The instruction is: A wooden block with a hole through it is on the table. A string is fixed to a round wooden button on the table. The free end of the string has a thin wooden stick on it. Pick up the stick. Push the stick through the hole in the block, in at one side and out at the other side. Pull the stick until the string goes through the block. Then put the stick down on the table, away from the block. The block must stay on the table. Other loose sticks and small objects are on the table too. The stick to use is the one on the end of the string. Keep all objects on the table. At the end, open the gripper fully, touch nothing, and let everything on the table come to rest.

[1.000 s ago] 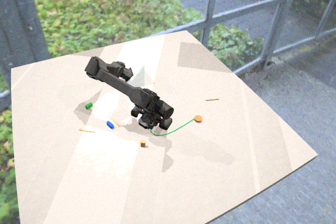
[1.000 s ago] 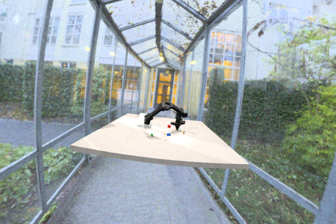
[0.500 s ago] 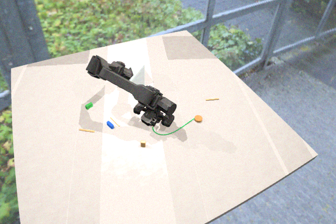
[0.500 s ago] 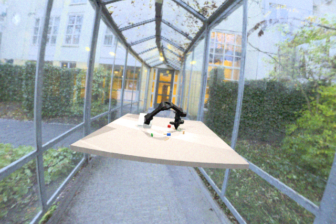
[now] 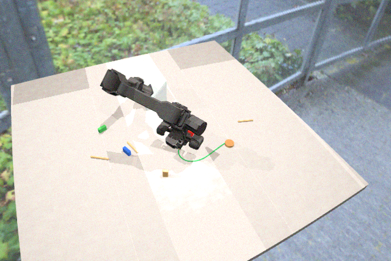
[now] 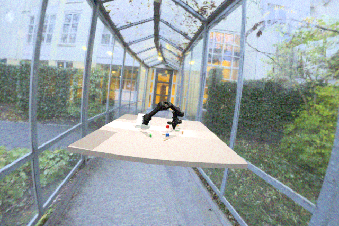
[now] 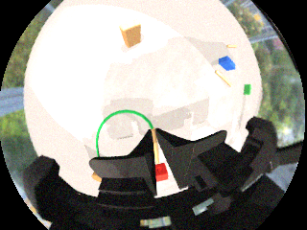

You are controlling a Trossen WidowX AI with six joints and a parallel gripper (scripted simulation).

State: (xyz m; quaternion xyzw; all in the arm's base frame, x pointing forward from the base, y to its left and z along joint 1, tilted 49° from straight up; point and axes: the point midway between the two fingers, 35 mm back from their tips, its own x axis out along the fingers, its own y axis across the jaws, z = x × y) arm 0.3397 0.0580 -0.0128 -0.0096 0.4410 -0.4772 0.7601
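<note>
My gripper (image 5: 178, 148) (image 6: 174, 128) (image 7: 153, 130) is shut on the thin stick (image 7: 155, 145) at the end of the string. The green string (image 5: 201, 159) (image 7: 126, 111) curves from the fingertips to the round orange-brown button (image 5: 229, 143) (image 7: 96, 177), and no part of it is at the block. The small wooden block (image 5: 165, 173) (image 6: 182, 133) (image 7: 131, 36) stands on the table apart from the gripper, beyond the fingertips in the wrist view. Its hole cannot be made out clearly. The fingers hide the stick in the top and exterior views.
A blue piece (image 5: 126, 151) (image 6: 167, 134) (image 7: 226, 63) lies between two loose sticks (image 5: 99, 158) (image 5: 132, 147). Another loose stick (image 5: 245, 120) lies beyond the button. A green piece (image 5: 101, 129) (image 6: 150, 135) (image 7: 247, 89) and a red cube (image 5: 190, 133) (image 6: 167, 126) (image 7: 161, 172) are nearer the arm's base.
</note>
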